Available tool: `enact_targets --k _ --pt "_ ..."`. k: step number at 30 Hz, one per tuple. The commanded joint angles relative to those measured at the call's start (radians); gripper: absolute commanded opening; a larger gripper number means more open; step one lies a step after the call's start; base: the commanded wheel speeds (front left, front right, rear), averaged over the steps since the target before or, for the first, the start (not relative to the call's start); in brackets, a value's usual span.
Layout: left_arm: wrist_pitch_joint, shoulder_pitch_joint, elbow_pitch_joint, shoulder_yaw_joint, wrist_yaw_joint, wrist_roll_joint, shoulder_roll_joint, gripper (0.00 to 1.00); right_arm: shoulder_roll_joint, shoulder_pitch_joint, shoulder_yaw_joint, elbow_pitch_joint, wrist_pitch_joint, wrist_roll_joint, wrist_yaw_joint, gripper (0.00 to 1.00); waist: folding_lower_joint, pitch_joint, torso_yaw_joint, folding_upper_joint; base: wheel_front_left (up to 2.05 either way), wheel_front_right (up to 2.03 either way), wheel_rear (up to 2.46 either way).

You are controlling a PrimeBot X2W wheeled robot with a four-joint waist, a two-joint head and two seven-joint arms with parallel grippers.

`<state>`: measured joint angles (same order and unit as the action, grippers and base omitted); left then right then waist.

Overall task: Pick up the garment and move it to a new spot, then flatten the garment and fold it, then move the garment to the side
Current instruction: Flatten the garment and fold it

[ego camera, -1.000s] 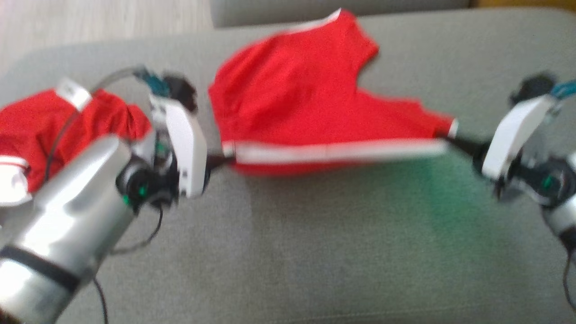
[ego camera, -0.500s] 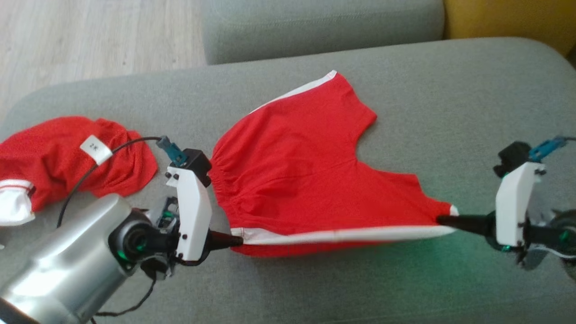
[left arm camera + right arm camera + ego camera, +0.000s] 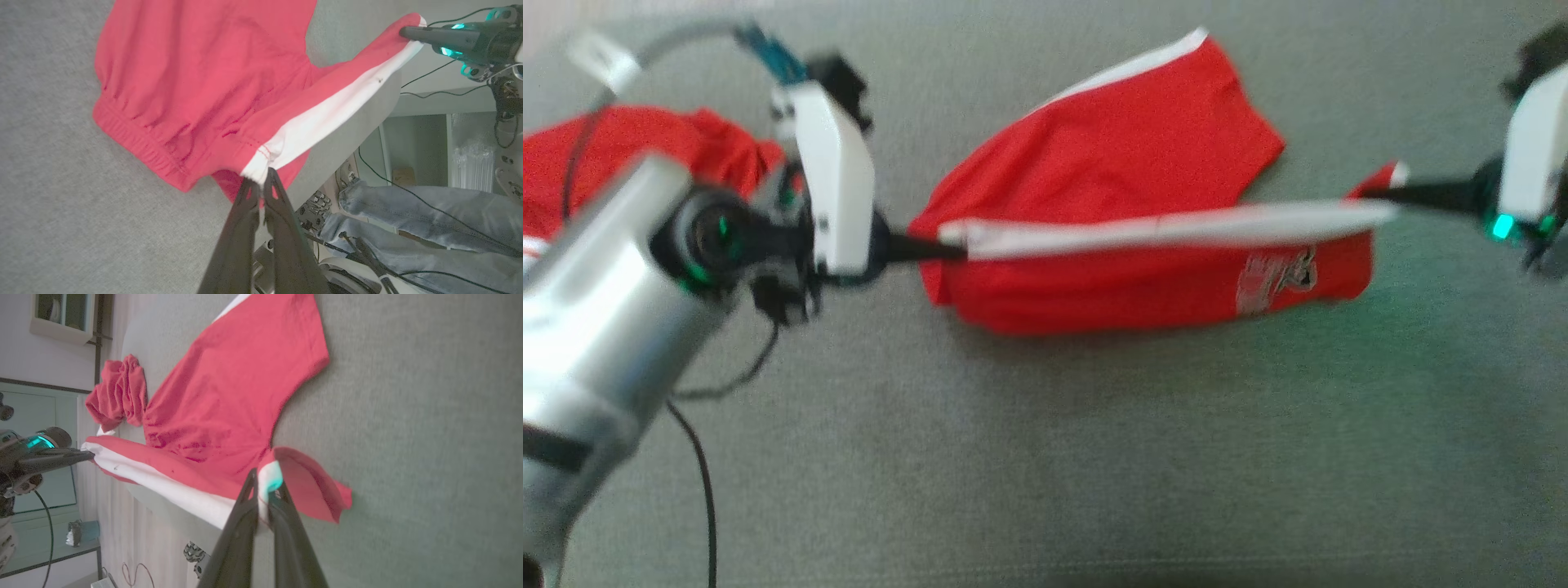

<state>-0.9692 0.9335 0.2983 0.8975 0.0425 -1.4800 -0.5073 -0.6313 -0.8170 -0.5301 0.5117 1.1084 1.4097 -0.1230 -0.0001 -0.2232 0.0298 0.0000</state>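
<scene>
the garment (image 3: 1127, 155) lies mid-cushion (image 3: 1045, 449), its near edge raised between the left gripper (image 3: 943, 239) at its left end and the right gripper (image 3: 1368, 193) at its right end. a crumpled cloth (image 3: 711, 140) lies far left.

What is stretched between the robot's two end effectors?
The shorts' white stripe, pulled tight from the left end effector to the right end effector. The head view shows it best.

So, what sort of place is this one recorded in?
Probably a living room used as a test space. The red shorts with white side stripe rest partly on a grey fabric sofa seat; white shelving and a person's blue-jeaned legs show beside it.
</scene>
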Motion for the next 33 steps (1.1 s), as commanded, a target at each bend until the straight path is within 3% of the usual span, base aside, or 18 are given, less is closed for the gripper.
enact_targets --k 1,11,27,28,29,31,33 --pt "-0.007 0.092 -0.004 -0.071 0.014 -0.01 -0.029 0.0 -0.003 -0.07 0.027 0.013 0.016 -0.02 -0.008 0.0 0.0001 -0.093 0.046 0.0 0.0 0.0 0.0" --pt "0.005 0.24 0.077 -0.113 0.055 0.014 0.012 0.0 0.086 -0.383 0.086 0.221 0.07 -0.138 -0.008 0.0 0.0001 -0.252 0.119 0.0 0.0 0.0 0.0" --pt "0.084 0.292 0.159 -0.149 0.013 0.028 0.06 0.0 0.176 -0.608 0.161 0.376 0.044 -0.284 -0.008 0.0 0.0001 -0.349 0.175 0.0 0.0 0.0 0.0" --pt "0.088 0.295 0.164 -0.148 0.011 0.032 0.062 0.0 0.181 -0.609 0.163 0.381 0.037 -0.292 -0.008 0.07 0.0001 -0.352 0.175 0.0 0.0 0.0 0.0" --pt "0.088 0.295 0.164 -0.148 0.011 0.032 0.062 0.0 0.181 -0.609 0.163 0.381 0.037 -0.292 -0.008 0.07 0.0001 -0.352 0.175 0.0 0.0 0.0 0.0" --pt "0.096 0.298 0.176 -0.147 0.007 0.037 0.07 0.96 0.191 -0.608 0.169 0.388 0.011 -0.31 -0.008 1.0 0.0001 -0.355 0.175 0.0 0.0 0.0 0.0" --pt "0.107 0.301 0.188 -0.145 0.002 0.045 0.074 1.0 0.202 -0.604 0.18 0.399 -0.013 -0.32 -0.008 1.0 0.0001 -0.353 0.174 0.0 0.0 0.0 0.0"
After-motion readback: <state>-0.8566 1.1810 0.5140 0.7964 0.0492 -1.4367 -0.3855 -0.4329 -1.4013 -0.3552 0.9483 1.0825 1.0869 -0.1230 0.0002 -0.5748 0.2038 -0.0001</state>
